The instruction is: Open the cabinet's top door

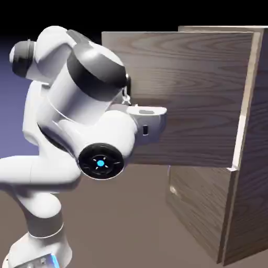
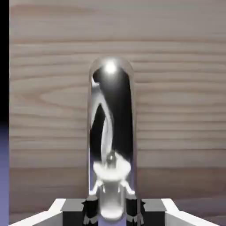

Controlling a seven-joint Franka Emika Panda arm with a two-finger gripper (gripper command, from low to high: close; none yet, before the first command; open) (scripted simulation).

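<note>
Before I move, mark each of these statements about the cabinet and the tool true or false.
1. The top door stands swung out from the cabinet. True.
2. The tool is wide open, well away from the handle. False: it is shut on the handle, a fingertip on each side.
3. The handle is shiny metal with a rounded end. True.
4. The lower panel is swung out as far as the top door. False: it sits closed.
5. The lower panel has no handle. False: a small one shows.
</note>
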